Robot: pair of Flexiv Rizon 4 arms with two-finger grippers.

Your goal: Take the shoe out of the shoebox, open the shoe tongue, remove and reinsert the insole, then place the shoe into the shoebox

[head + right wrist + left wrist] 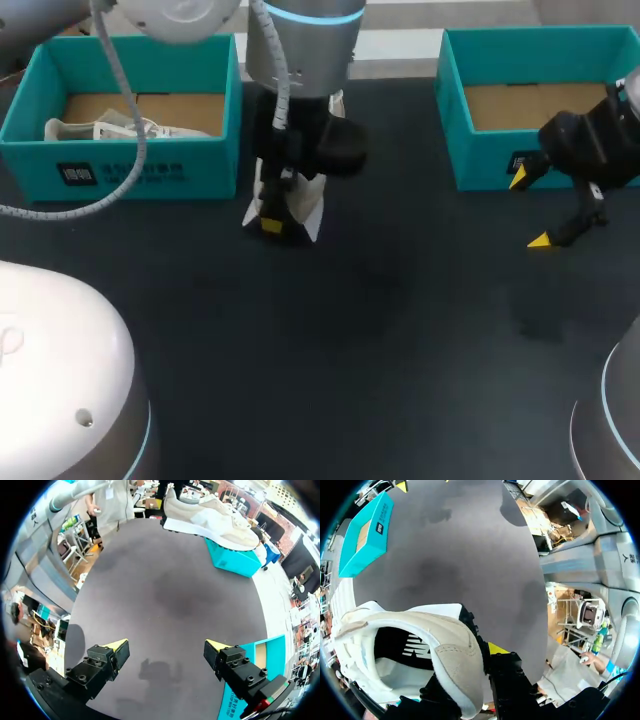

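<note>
The dark grey bench (380, 330) is carrying two teal cardboard shoeboxes, both sitting along its far edge. One (140, 170) is sitting at the left and the other (480, 160) at the right, well apart, with a wide band of dark surface running between them and on toward the near edge.

I am counting two shoes. A pale cream lace-up trainer (110, 128) is lying inside the left shoebox, against its near wall. The second shoe, a cream and white suede trainer with a white logo on its dark insole, is hanging out over the bench just beside the left box's right front corner. I cannot tell whether its sole is touching the surface. The right shoebox is showing only its brown cardboard floor.

There are two pincers as well. The left pincer (272, 222) is clamping the second trainer at the heel collar, with one yellow-tipped finger (496, 647) pressing on the outside of the wall and the other sitting inside the opening. The right pincer (167, 647) is hovering in front of the right shoebox with its fingers spread wide, gripping nothing. Open dark bench is lying between it and the held trainer.
</note>
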